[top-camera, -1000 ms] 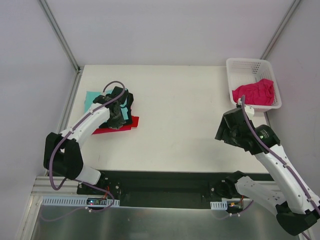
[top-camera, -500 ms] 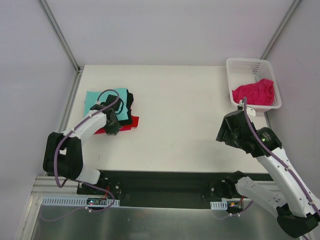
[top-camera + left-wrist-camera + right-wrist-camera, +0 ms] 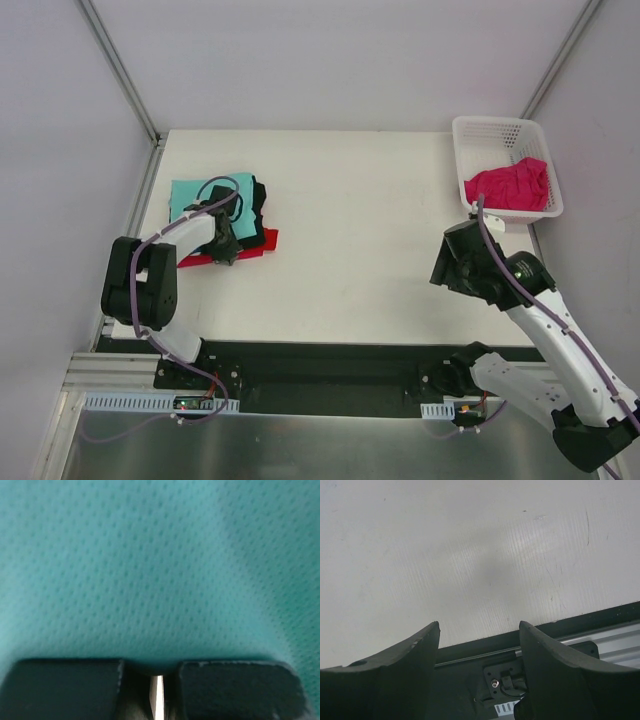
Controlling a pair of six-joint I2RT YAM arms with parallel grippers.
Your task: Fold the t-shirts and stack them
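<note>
Left-centre of the overhead frame: left gripper is pressing low on a pile of three soft cloth shirts. The teal-green t-shirt is showing at upper left, the black t-shirt at its right edge, and the red t-shirt is poking out at the lower edge. Teal weave is filling the left wrist view. Jaws are sitting nearly together with only a thin slit between them; cannot tell whether cloth is pinched.

Right gripper is hanging wide apart, holding nothing, over the bare white table near its front edge.

Upper right: the white plastic lattice basket is holding one crumpled magenta-pink t-shirt, with nothing else visible inside.

Judgement: the pile is being squared and the fourth shirt is waiting. The next move is calling for the right arm to reach up-frame into the basket, pinch the magenta cloth and carry it to open table. The left arm will need to lift clear without dragging the teal layer.
</note>
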